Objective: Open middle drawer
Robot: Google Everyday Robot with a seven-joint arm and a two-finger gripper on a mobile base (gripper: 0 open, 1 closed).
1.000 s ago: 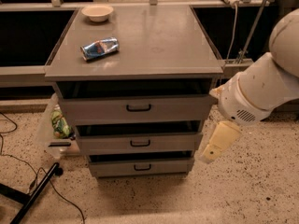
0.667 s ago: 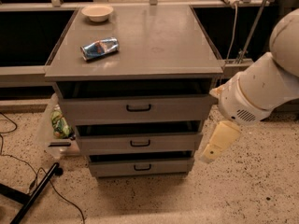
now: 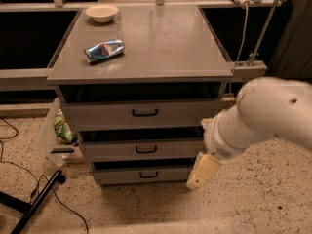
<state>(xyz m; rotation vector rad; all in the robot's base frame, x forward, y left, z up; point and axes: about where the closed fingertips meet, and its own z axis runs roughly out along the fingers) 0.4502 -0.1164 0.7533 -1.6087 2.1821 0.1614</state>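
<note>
Lettering on the can [image 3: 104,50] could not be read; it lay on its side, blue and silver, on the left of the cabinet top [image 3: 161,43], with a pale bowl [image 3: 101,12] behind it near the back edge. No other writing showed.

The middle drawer [image 3: 141,150] sat between the top drawer [image 3: 136,113] and bottom drawer [image 3: 141,174], its front close to the cabinet face and its black handle [image 3: 146,149] untouched. The gripper [image 3: 201,173] hung low at the cabinet's front right, before the right end of the bottom drawer, tip pointing down and left. It was spread wide open.

Against the frame a second before, the arm [image 3: 263,116] had dropped and swung left, carrying the gripper from beside the middle drawer's right end down to bottom-drawer level. Can, bowl and all three drawers lay as before.
</note>
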